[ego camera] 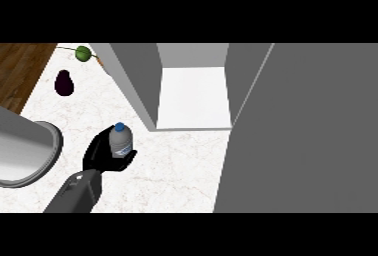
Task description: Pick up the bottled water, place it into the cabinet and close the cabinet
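Grey and angled, the forearm point(74, 194) comes up from the lower edge of the head view and leans toward the upper right, ending in the black left hand point(105, 152). That hand is curled round the bottled water point(122, 140), fingers wrapping the lower part of the bottle from the left and a thumb showing at its right side near the base. The bottle stands roughly upright in the grasp, its blue cap point(119, 126) at the top and its pale label partly covered by the hand. Whether its base touches the white marbled counter point(177, 170) cannot be told from this angle.

Just up and to the right of the bottle is the cabinet point(192, 95), open toward the viewer, with a white floor inside and grey side walls. The bottle is outside it, near the front left corner of its opening. A broad grey cabinet door point(310, 130) fills the right side of the view, swung open.

At the left edge sits a grey cylindrical object point(29, 150), close beside the forearm. Farther back on the counter lies a dark purple eggplant point(64, 83), and beyond it a small green fruit point(83, 52) near the wooden floor point(22, 70). The right hand does not show.
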